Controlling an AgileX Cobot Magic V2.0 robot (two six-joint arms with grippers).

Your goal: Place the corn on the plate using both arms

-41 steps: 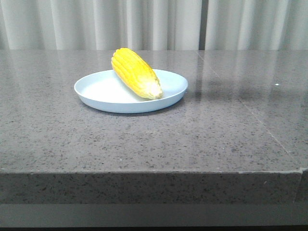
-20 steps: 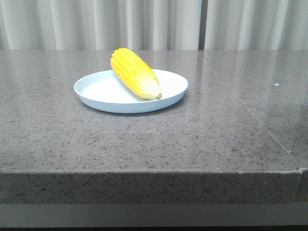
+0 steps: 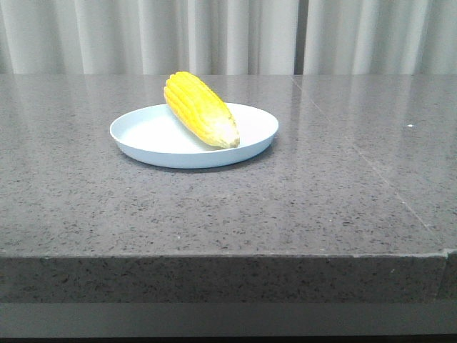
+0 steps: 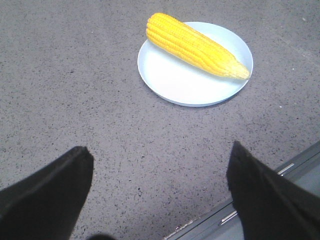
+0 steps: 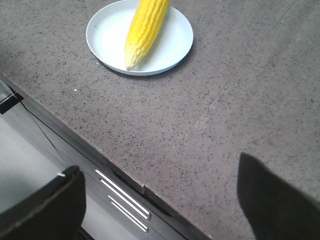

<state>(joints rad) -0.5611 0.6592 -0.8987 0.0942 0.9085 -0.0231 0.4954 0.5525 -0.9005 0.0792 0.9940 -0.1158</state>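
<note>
The yellow corn (image 3: 201, 109) lies across the pale blue-white plate (image 3: 143, 133) on the grey stone table, its thick end resting on the far rim and its paler tip pointing toward the front right. Both also show in the left wrist view, the corn (image 4: 195, 46) on the plate (image 4: 170, 80), and in the right wrist view, the corn (image 5: 144, 29) on the plate (image 5: 107, 37). My left gripper (image 4: 159, 172) is open and empty, well back from the plate above the table's front edge. My right gripper (image 5: 160, 187) is open and empty over the table's front edge. Neither gripper shows in the front view.
The speckled grey table (image 3: 300, 200) has a seam (image 3: 371, 168) running front to back on the right. Below its front edge are metal handles (image 5: 125, 197). White curtains (image 3: 228, 36) hang behind the table.
The corn and plate stay put. A faint shadow at the table's right side one second ago has gone.
</note>
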